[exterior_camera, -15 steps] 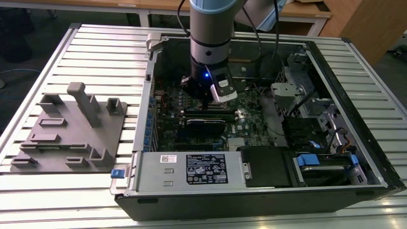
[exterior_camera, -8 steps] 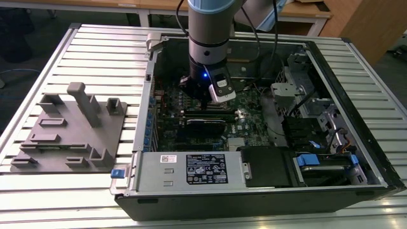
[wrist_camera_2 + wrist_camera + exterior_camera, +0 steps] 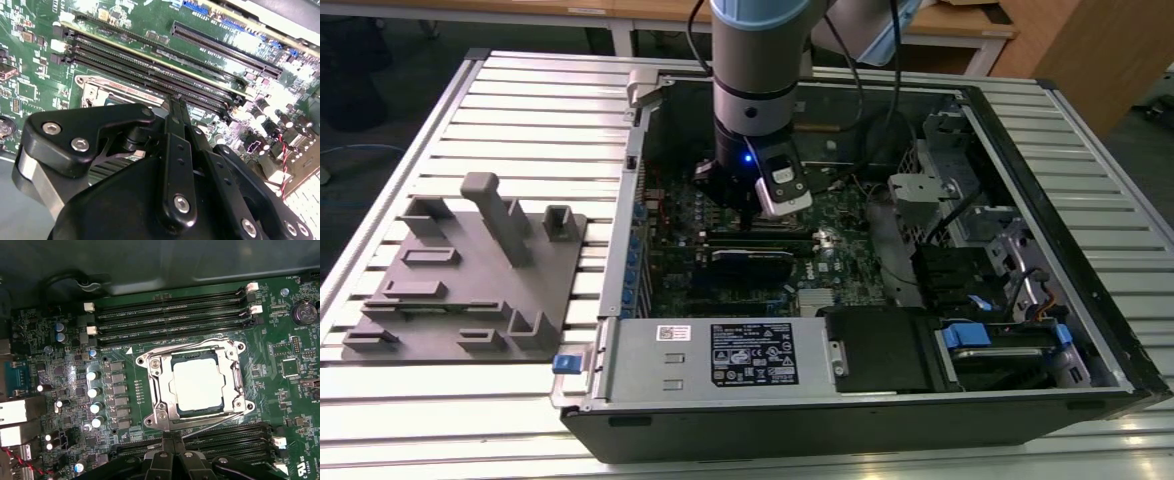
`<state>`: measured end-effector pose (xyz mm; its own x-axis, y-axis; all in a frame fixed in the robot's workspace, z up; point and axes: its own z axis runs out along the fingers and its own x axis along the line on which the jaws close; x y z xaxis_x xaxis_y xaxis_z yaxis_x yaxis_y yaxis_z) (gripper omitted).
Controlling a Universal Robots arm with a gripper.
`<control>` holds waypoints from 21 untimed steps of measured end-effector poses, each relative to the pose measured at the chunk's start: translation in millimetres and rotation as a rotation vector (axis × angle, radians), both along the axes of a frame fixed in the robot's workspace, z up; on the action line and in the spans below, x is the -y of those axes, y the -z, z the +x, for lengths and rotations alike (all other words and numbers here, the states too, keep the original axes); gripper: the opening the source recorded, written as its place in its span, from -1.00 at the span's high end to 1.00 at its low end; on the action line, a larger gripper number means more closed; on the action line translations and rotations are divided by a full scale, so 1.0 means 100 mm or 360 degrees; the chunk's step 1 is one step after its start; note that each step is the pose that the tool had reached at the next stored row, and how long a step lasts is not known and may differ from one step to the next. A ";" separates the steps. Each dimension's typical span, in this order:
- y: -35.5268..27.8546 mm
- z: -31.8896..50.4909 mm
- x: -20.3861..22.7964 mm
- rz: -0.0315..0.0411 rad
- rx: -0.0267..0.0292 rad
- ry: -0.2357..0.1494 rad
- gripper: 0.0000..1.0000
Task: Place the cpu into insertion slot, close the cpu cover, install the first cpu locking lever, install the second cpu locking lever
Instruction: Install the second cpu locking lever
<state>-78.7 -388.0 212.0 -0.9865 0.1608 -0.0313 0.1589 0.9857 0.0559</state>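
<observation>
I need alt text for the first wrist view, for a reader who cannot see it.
A silver-grey cpu sits in the square insertion slot of a green circuit board, with the silvery cpu cover closed around it. Long black memory slots run along two sides, and the black gripper is at the picture's edge.

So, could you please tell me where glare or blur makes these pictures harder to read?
In the first wrist view, the cpu top is washed out to near white by glare, with the cpu cover shining around it. In the second wrist view, the gripper looms dark and soft in front of the sharper board.
</observation>
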 end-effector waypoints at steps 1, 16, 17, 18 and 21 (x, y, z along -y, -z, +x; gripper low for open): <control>0.007 -0.003 0.000 0.0000 0.00003 0.0000 0.79; 0.031 -0.010 0.000 0.0000 0.00000 0.0000 0.79; 0.031 -0.010 0.000 0.0000 0.00001 0.0000 0.79; 0.032 -0.010 0.000 0.0000 0.00001 0.0000 0.79; 0.042 -0.010 0.000 0.0000 0.00004 0.0000 0.79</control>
<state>-79.7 -388.0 207.8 -0.9865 0.1609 -0.0316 0.1590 0.9857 0.0559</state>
